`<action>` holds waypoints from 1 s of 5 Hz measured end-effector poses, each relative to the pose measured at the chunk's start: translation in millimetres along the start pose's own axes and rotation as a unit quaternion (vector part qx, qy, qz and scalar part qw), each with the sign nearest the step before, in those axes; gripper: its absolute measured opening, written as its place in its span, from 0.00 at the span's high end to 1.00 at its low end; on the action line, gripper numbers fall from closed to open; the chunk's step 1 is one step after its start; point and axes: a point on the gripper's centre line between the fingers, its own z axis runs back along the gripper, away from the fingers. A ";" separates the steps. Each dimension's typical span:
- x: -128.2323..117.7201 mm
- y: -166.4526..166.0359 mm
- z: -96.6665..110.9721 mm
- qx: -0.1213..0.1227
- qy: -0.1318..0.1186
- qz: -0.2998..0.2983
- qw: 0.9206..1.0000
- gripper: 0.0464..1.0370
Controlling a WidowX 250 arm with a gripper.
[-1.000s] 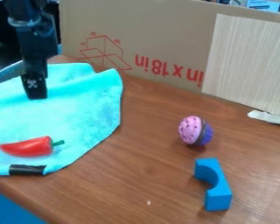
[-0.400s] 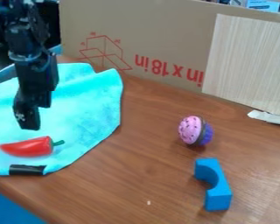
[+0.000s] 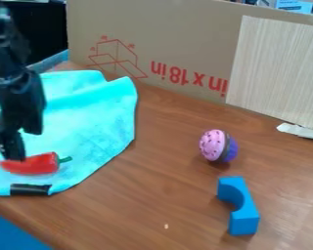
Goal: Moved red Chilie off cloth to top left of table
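The black gripper (image 3: pixel 12 157) hangs down at the left of the view, its tip at the upper left part of the red chili (image 3: pixel 40 165) and covering a little of it. Whether the tip touches the chili I cannot tell. The chili lies on the lower part of the turquoise cloth (image 3: pixel 87 132), green stem pointing right. The brown table (image 3: pixel 166 195) extends to the right of the cloth, and its far left part shows behind the cloth's upper edge.
A pink and purple toy cupcake (image 3: pixel 214 145) sits right of centre, with a blue arch block (image 3: pixel 243 207) below it. Behind the table stands a cardboard panel (image 3: pixel 185 29). Black tape (image 3: pixel 30 189) marks the cloth's lower edge.
The gripper has come down and toward the front over the cloth, then slightly left, to the chili. The chili, cloth, cupcake and block have stayed where they were.
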 end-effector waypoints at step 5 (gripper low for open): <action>13.2 -6.0 -22.4 0.016 0.017 0.106 0.994 0.04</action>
